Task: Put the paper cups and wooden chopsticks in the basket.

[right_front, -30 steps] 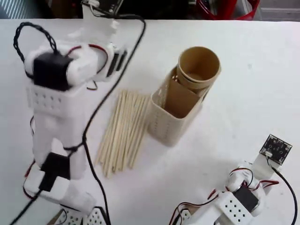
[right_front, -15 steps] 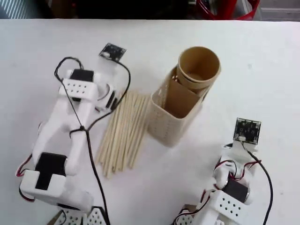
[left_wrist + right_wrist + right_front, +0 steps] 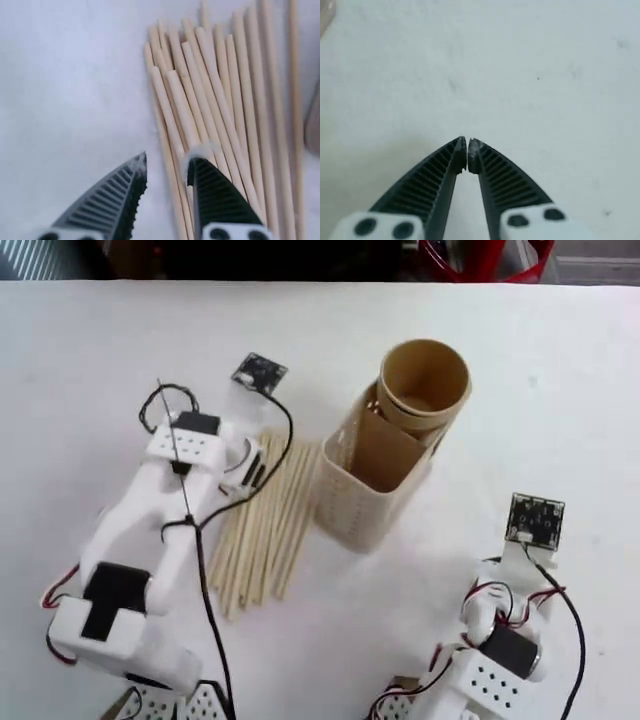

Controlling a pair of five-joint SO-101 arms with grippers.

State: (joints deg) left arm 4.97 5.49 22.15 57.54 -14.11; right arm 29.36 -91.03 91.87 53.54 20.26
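Wooden chopsticks (image 3: 262, 525) lie in a loose bundle on the white table, left of the beige basket (image 3: 352, 512). Stacked paper cups (image 3: 424, 383) stand tilted in the basket. My left gripper (image 3: 167, 162) is low over the bundle's far end and open. One of its fingers (image 3: 212, 192) rests over the sticks (image 3: 210, 95) and the other finger (image 3: 125, 195) is over bare table beside the outermost stick. In the high view this gripper (image 3: 250, 472) sits at the bundle's upper left. My right gripper (image 3: 467, 145) is shut on nothing above bare table.
The right arm (image 3: 500, 645) is folded near the front right edge, well apart from the basket. Cables (image 3: 200, 570) run along the left arm. A red object (image 3: 480, 260) lies beyond the table's far edge. Open table lies right of the basket.
The left arm has come down from a raised pose and shifted right onto the chopsticks' far end. The right arm's wrist moved a little left, then held.
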